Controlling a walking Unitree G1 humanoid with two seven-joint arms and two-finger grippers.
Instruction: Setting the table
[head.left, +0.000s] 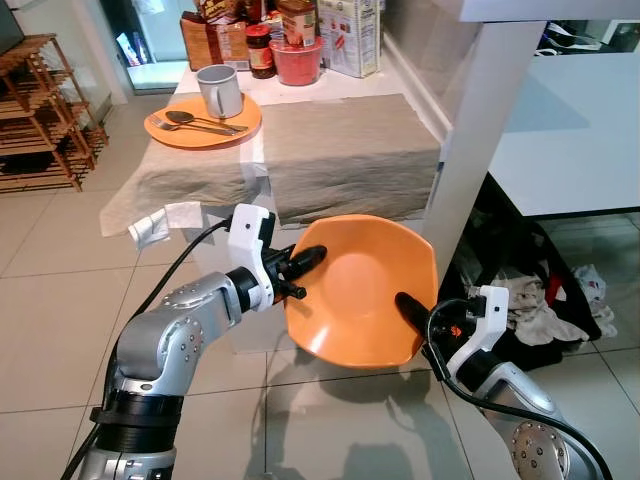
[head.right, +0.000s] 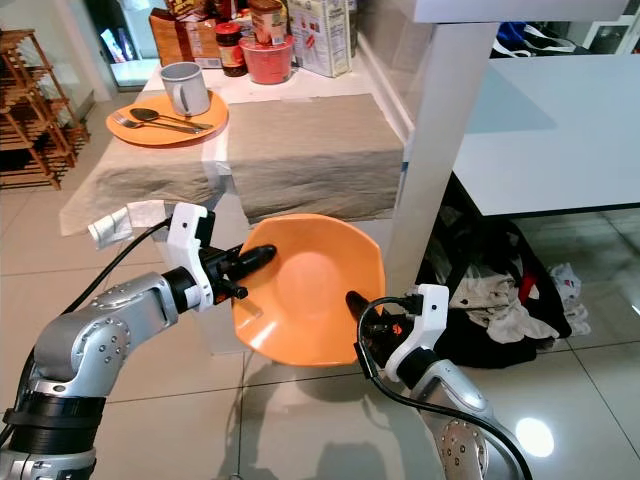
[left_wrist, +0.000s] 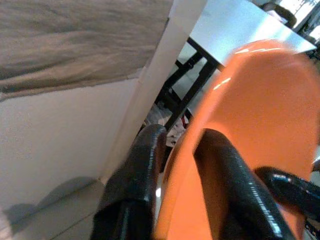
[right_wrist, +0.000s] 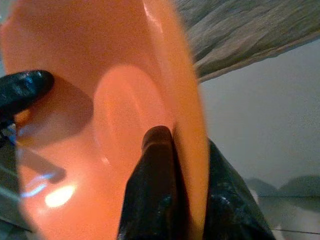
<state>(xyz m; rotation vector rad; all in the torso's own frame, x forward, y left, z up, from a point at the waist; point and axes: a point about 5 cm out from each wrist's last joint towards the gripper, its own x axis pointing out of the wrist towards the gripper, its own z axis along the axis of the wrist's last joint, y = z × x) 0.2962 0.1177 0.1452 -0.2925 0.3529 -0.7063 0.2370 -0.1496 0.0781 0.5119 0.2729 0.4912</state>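
- The orange bowl (head.left: 362, 290) sits in the lower middle of the head views, held in the air, tilted so its hollow faces the camera, below and in front of the near edge of the counter (head.left: 345, 150).
- The left gripper (head.left: 303, 262) has its fingers open around the bowl's left rim. The left wrist view shows one finger (left_wrist: 131, 190) outside the wall and the other inside, and the rim stands loose between them.
- The right gripper (head.left: 407, 305) grips the lower right rim. In the right wrist view one finger (right_wrist: 155, 185) lies on the inner face, with its partner behind the wall.
- Two grippers on opposite sides probably keep the wide, shallow bowl from swinging while it is carried.
- At the upper left of the frame, an orange plate (head.left: 203, 122) on the counter already carries a grey mug (head.left: 221, 91) and cutlery (head.left: 195, 122), so one place looks laid.
- The bare placemat (head.left: 345, 150) right of that plate, directly above the bowl in the frame, seems the likely spot for it. The bowl would need to be lifted and levelled first.
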